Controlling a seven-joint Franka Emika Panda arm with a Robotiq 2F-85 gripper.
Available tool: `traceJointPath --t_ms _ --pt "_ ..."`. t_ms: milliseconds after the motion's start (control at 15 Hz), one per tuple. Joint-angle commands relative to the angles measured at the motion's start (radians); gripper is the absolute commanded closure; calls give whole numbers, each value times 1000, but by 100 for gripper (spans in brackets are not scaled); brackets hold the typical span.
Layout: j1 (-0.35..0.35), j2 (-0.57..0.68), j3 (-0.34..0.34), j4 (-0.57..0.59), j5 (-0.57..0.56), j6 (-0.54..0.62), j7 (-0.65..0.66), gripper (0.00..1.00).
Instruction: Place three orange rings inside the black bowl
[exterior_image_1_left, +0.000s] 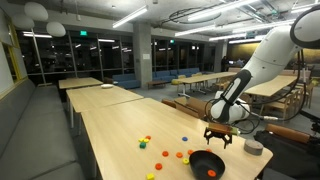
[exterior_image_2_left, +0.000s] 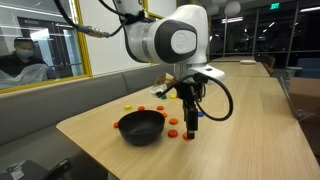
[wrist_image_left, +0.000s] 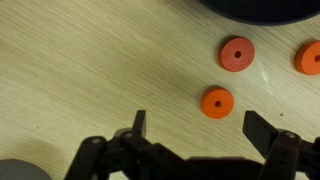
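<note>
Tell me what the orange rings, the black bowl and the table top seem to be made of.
Orange rings: probably plastic or foam; flat, evenly coloured and matte, with no glare. Black bowl: likely plastic, though too small to be sure; dull black wall with little sheen. Table: pale wood or wood-look laminate; fine grain lines on a smooth satin surface.

Wrist view shows three orange rings (wrist_image_left: 237, 54) and one black bowl (wrist_image_left: 255, 8).
</note>
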Motion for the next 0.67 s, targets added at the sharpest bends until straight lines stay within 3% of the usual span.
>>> traceJointPath --t_ms 0,600 --pt "12 62 13 40 35 29 1 0" --pt "27 199 27 188 71 15 -4 0"
